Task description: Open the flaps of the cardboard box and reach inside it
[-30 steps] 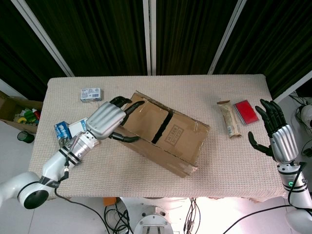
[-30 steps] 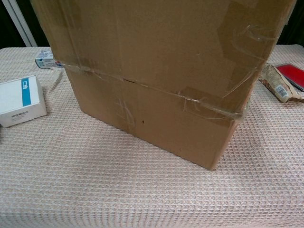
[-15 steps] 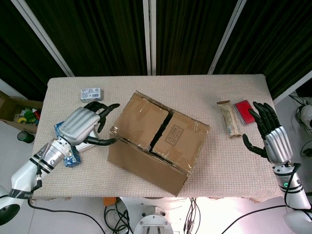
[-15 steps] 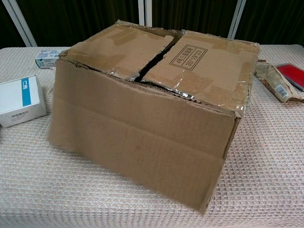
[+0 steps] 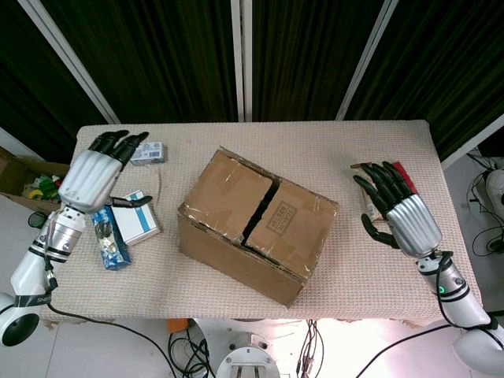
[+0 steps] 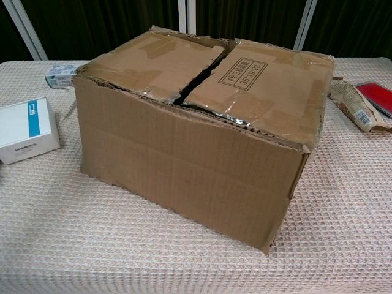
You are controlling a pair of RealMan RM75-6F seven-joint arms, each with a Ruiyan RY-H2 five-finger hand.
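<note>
A brown cardboard box [image 5: 256, 224] [image 6: 202, 141] stands upright in the middle of the table, turned at an angle. Its two top flaps [image 5: 272, 206] lie folded down, with a dark slit between them. My left hand [image 5: 96, 172] hovers well to the left of the box, fingers spread, holding nothing. My right hand [image 5: 398, 213] hangs to the right of the box, fingers spread and empty, apart from it. Neither hand shows in the chest view.
A white and blue carton [image 5: 140, 223] [image 6: 24, 130] and a blue packet [image 5: 109, 240] lie left of the box. A small box [image 5: 148, 152] [image 6: 60, 75] sits at the back left. A snack bar [image 6: 357, 105] and a red card [image 6: 378, 97] lie at the right.
The box's front flap has gone from standing up to hanging down. My left hand let go of it and drew back to the left. My right hand moved in toward the box.
</note>
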